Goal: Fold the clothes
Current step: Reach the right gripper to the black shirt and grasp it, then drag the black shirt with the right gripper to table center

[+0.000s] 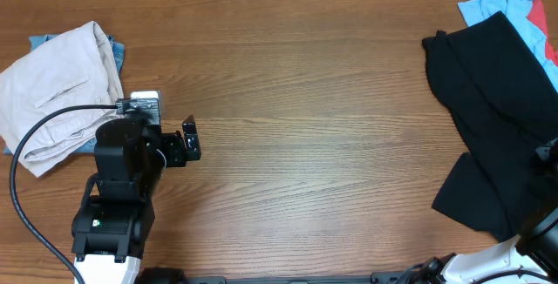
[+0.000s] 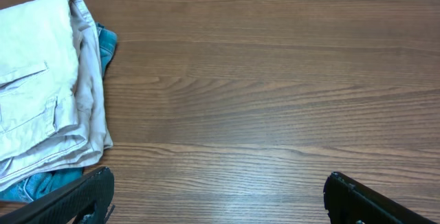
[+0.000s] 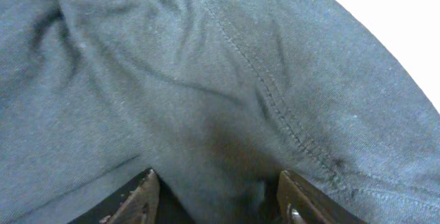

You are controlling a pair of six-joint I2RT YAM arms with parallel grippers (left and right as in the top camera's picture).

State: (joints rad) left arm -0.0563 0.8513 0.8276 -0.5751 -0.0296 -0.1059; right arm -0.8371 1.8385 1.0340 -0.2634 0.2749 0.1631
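Soft, even light, faint shadows; right wrist view dim, its upper corner blown white.

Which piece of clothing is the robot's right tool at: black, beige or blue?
The black shirt: its dark fabric bunches inside the right tool. The beige trousers lie far across the table; the blue tee only peeks out behind.

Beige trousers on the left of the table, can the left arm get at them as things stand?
Probably yes. The beige trousers lie close beside the left gripper, which is open and empty, with only bare table between them. It faces slightly away, so it must turn.
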